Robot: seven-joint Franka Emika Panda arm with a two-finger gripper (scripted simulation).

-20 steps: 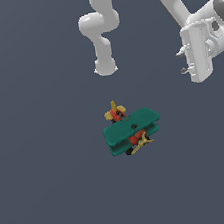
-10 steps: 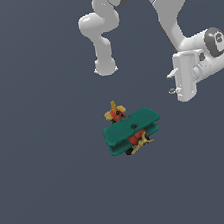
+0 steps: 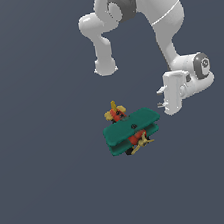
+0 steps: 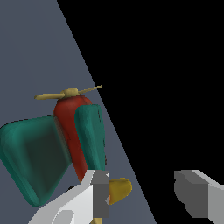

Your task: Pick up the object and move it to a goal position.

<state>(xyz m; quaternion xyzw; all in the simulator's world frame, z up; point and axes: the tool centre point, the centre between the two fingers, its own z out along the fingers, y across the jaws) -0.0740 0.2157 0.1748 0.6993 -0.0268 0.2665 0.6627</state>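
The object, a toy biplane (image 3: 132, 130), lies on the grey floor with teal-green wings, a red body, a tan-yellow propeller and tail. My gripper (image 3: 159, 98) hangs just off its wing tip on the exterior view's right, slightly higher, apart from it. The two short fingers stand spread with nothing between them. In the wrist view the biplane (image 4: 48, 153) shows close up, its propeller (image 4: 68, 93) pointing away and its yellow tail (image 4: 120, 190) beside one finger (image 4: 100, 192). The gripper (image 4: 146, 193) is open there, and its gap lies beside the plane, not around it.
The white arm's links (image 3: 145, 13) arch over the back of the scene, with one end (image 3: 105, 67) hanging behind the plane. The floor (image 3: 38, 144) is a plain dark grey. The floor's edge (image 4: 100, 109) borders a black void in the wrist view.
The gripper has come down and moved toward the exterior view's left, ending much closer to the biplane. The biplane has not moved.
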